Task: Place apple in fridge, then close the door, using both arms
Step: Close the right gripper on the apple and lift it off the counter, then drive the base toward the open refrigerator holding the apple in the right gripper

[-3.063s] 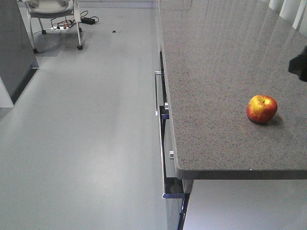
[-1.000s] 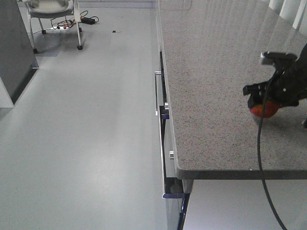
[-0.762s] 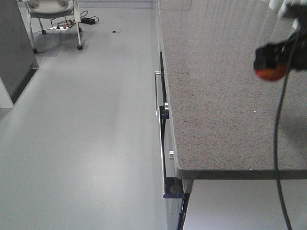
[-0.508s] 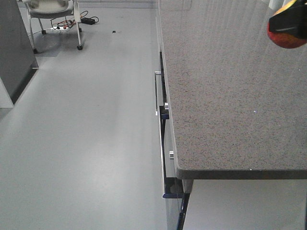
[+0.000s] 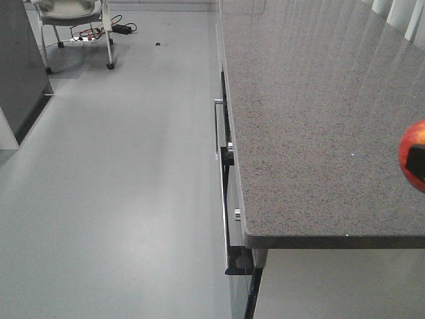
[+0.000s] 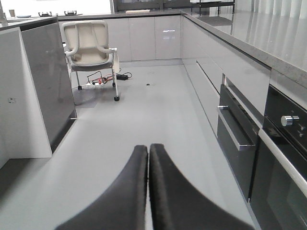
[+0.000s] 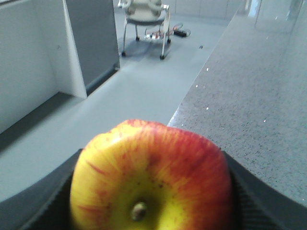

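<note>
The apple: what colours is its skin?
The apple is red with yellow patches; best in the right wrist view.

Apple (image 5: 413, 156) between the jaws of the right gripper (image 7: 151, 191), at the desk's (image 5: 305, 100) front right, drawers (image 5: 226, 193) under the desk's left edge, floor (image 5: 119, 166) left of them, chair (image 5: 70, 13) at the floor's far end.

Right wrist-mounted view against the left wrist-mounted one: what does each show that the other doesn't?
Only the right wrist-mounted view shows the apple, gripped between the right fingers. Only the left wrist-mounted view shows the left fingers, pressed together with nothing between them, and the oven with its knob. Both show the white chair, the grey floor and the counter.
</note>
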{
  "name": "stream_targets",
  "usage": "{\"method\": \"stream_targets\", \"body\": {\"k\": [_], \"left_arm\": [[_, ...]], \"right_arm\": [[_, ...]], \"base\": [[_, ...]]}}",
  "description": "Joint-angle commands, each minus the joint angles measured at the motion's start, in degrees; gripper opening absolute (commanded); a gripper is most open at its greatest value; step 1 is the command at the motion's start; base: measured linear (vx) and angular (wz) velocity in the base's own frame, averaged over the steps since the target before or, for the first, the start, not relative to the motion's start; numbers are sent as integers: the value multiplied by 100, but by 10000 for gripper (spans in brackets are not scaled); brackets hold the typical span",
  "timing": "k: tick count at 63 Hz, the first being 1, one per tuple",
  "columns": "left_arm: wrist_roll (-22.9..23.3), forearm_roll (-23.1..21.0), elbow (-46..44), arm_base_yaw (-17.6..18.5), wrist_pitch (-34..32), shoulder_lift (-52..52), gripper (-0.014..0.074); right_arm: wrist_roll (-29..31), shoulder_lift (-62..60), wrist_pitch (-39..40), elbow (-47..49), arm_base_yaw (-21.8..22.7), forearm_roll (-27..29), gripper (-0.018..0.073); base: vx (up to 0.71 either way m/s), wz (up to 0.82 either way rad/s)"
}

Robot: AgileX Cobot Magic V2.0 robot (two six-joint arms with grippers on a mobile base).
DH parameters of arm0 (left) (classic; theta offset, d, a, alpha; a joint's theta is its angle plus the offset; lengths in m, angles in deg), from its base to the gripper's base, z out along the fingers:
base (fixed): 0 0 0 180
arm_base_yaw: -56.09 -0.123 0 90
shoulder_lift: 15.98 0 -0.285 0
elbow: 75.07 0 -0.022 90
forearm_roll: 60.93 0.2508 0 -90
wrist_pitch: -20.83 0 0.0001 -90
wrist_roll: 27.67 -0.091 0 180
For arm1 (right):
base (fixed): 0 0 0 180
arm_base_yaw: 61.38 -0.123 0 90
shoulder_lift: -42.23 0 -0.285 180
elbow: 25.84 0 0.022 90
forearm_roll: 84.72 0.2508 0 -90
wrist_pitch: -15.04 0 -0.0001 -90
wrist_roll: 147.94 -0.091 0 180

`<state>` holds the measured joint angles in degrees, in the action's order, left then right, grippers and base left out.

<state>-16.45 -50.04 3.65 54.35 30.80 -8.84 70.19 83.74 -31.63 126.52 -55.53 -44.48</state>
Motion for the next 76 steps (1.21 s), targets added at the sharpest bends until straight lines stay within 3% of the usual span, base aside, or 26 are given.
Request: {"method": "stream_targets", "body": {"k": [1,76], "left_arm": [[10,-51,121,18,-402,-78,-6],[10,-51,121,18,-402,-78,-6]], "right_arm": [[77,-208,514,-12,12,252,-6],[70,-262,260,-12,12,307,-6]], "base": [[0,0],[0,0]]}}
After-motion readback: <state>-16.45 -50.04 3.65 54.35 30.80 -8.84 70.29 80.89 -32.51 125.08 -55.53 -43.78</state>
